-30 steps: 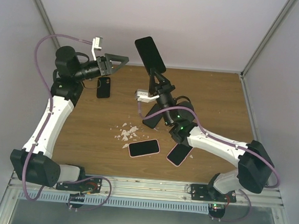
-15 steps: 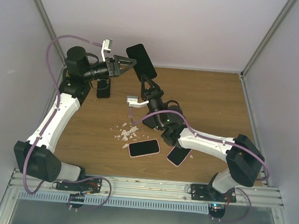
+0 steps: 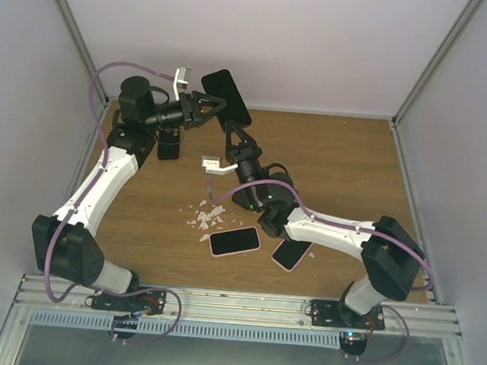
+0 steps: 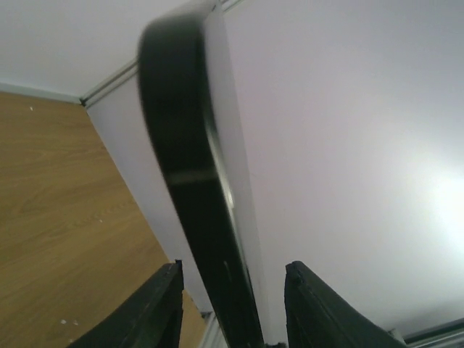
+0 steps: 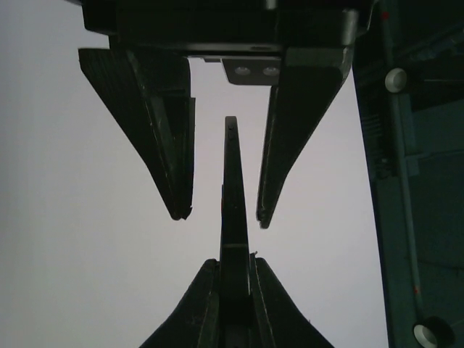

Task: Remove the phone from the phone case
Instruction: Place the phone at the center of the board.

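Note:
A black phone (image 3: 227, 96), edge-on in both wrist views, is held up in the air over the back of the table. I cannot tell its case from the phone itself. My right gripper (image 3: 232, 138) is shut on its lower end, and in the right wrist view the right gripper (image 5: 233, 261) clamps the thin edge of the phone (image 5: 232, 188). My left gripper (image 3: 208, 108) reaches in from the left and straddles the upper part. In the left wrist view the phone (image 4: 192, 167) stands between the fingers of the left gripper (image 4: 233, 267), with a gap on each side.
Two pink-edged phones (image 3: 234, 241) (image 3: 291, 253) lie on the wooden table (image 3: 345, 164) near the front. A black case (image 3: 169, 148) lies at the back left under the left arm. White scraps (image 3: 206, 217) are scattered mid-table. Grey walls enclose three sides.
The right arm has carried the phone left and lower. The left gripper has moved right onto it, and its jaws have narrowed around the phone.

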